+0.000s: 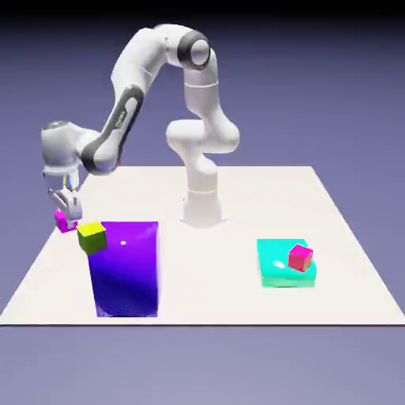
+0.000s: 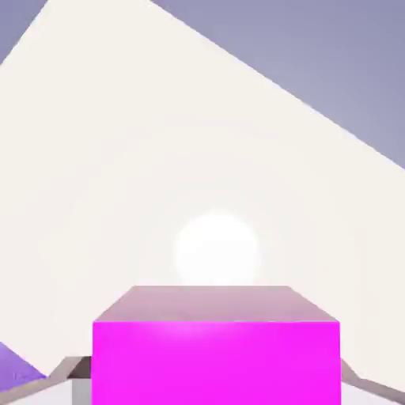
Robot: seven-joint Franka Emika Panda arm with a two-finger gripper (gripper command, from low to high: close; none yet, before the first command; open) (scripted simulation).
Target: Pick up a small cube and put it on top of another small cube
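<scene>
In the exterior view a pale, off-white worktop [image 1: 237, 300] lies before a plain blue-violet backdrop, and the white arm's base stands near the middle of the worktop's far edge. The arm rises, bends over at the top and reaches down toward the worktop's left edge in this view, where the hand [image 1: 66, 213] points downward just above the surface. It is pinching the small magenta cube [image 1: 61, 221], which sits between the fingers close to the left edge. Just beside it, toward the middle, the yellow-green cube [image 1: 92, 236] shows at the upper left corner of the large purple block [image 1: 125, 269], which stands close to the worktop's near edge; whether that cube rests on the block or behind it cannot be told. Well apart, toward the right edge, the flat teal block [image 1: 286, 265] carries a small hot-pink cube [image 1: 300, 257] near its right end. The worktop between the two big blocks is bare, as is the near right corner. In the hand view the magenta cube [image 2: 216, 352] fills the bottom middle, large, with grey fingers [image 2: 79, 378] pressed against its sides. Beyond it spreads bare worktop [image 2: 158, 158] with a bright glare spot, its edge running diagonally against the backdrop, and a sliver of purple [image 2: 16, 370] shows at the lower left corner.
</scene>
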